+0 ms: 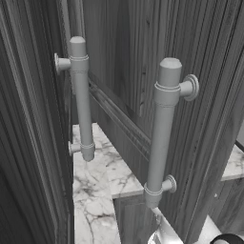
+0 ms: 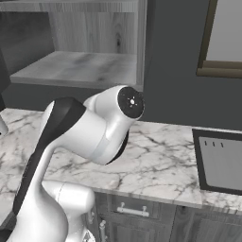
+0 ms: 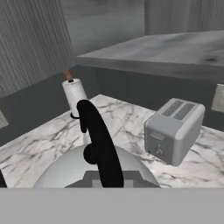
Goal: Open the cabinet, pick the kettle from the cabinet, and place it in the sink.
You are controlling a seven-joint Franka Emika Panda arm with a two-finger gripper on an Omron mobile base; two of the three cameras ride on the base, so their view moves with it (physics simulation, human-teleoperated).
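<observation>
Small rounded silvery-white kettle (image 3: 94, 168) looks rigid, smooth and slippery; its thin dark arched handle (image 3: 98, 144) is the surest hold. Gripper clamped on that handle.

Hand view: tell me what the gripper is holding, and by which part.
The kettle, held by its dark arched handle, near the top of the arch.

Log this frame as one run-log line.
stage: carrying kettle | jaws: shut on kettle handle | cabinet: open, shelf bare | sink: not reached | nearby: toaster, paper towel roll on counter
</observation>
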